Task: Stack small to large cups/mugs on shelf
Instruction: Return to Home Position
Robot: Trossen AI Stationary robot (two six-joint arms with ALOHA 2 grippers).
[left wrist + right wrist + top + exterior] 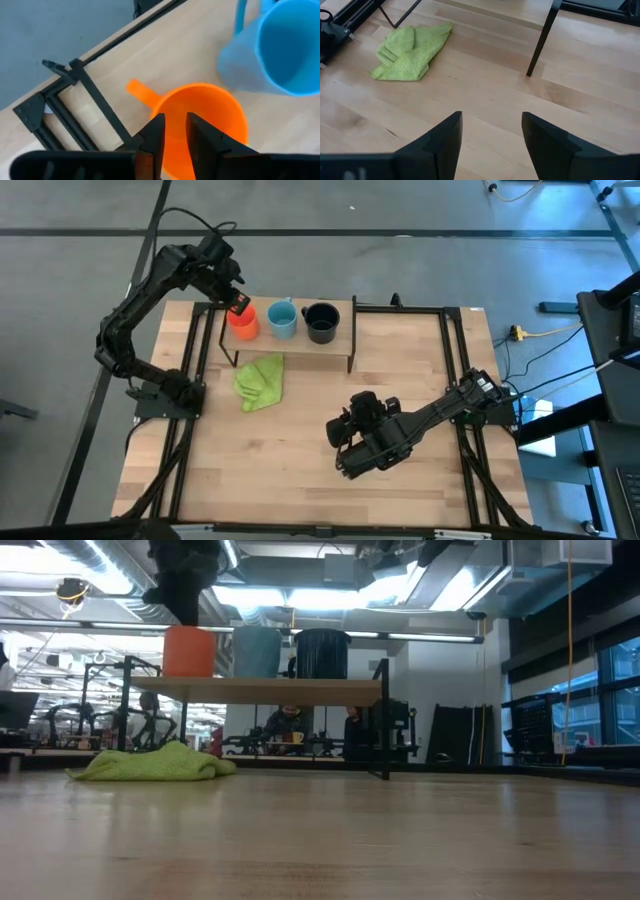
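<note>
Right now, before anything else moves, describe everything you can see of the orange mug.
The orange mug is small, plain and smooth-looking, with one handle, upright, nothing seen inside. It stands on the shelf at the left end of the row, close beside the light blue mug; whether they touch I cannot tell. The left gripper is at its rim.
</note>
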